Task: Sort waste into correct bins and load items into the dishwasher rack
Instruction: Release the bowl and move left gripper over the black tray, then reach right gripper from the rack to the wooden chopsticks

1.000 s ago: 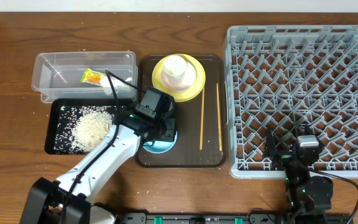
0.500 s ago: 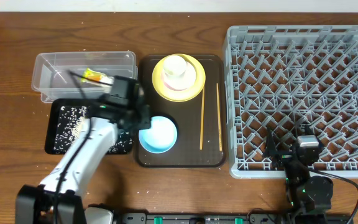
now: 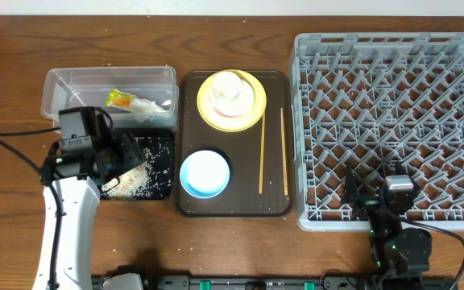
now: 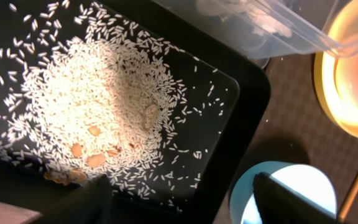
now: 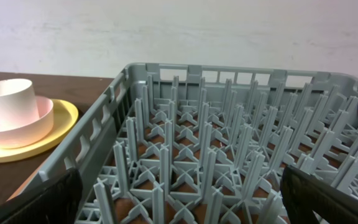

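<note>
The clear tub (image 3: 71, 95) holds a yellow-green-orange snack wrapper (image 3: 119, 99) and a crumpled white wrapper (image 3: 148, 105). Rice grains (image 4: 98, 106) are piled in the black tray (image 4: 247, 99). My left gripper (image 3: 125, 155) hovers open over that tray with nothing between its fingers (image 4: 86, 200). The light blue bowl (image 3: 205, 172) sits upright. A white cup (image 3: 227, 87) stands in the pink bowl (image 5: 17, 127) on the yellow plate (image 3: 252, 113). Two chopsticks (image 3: 262, 153) lie side by side. My right gripper (image 5: 182, 205) stands open at the near edge of the grey dishwasher rack (image 3: 393, 121).
A dark brown serving tray (image 3: 232, 205) carries the blue bowl, the plate stack and the chopsticks, between the two bins and the rack. A few rice grains lie scattered on the wooden table (image 3: 14, 177) left of the black tray.
My left gripper has swung left from above the blue bowl to over the black tray and has opened. A crumpled white wrapper still lies in the clear tub. The right arm has not moved.
</note>
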